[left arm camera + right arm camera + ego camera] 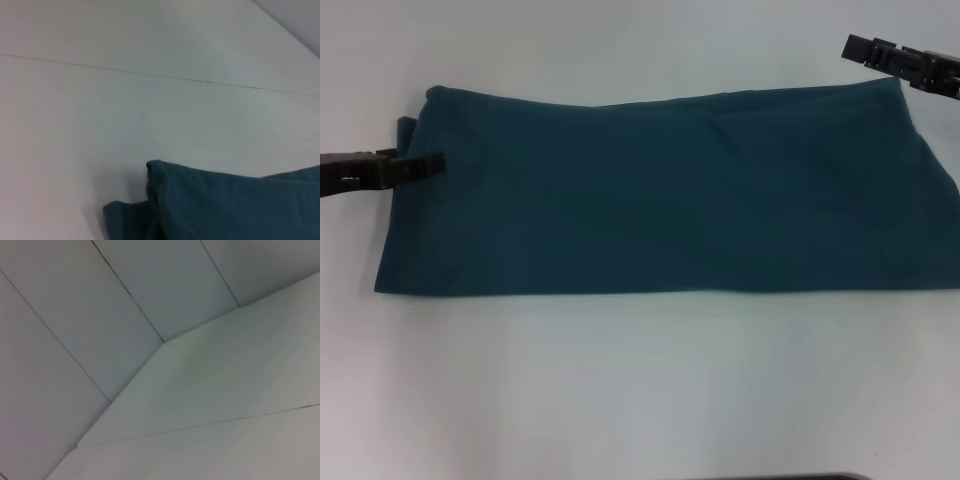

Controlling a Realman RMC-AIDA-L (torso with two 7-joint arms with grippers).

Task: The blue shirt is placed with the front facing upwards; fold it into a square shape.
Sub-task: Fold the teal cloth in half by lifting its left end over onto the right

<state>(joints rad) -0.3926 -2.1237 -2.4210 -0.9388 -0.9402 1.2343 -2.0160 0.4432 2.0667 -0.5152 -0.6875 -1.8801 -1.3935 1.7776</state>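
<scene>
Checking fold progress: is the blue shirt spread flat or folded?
Folded: the blue shirt lies as a long band, no sleeves, collar or lettering showing; not yet square.

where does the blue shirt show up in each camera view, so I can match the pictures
Head view: the blue shirt lies folded into a long band across the middle of the white table, the left gripper at its left end, the right gripper above its far right corner.
Left wrist view: a folded end of the shirt fills the lower part.
Right wrist view: not in it.
Shared landmark: the white table.
</scene>
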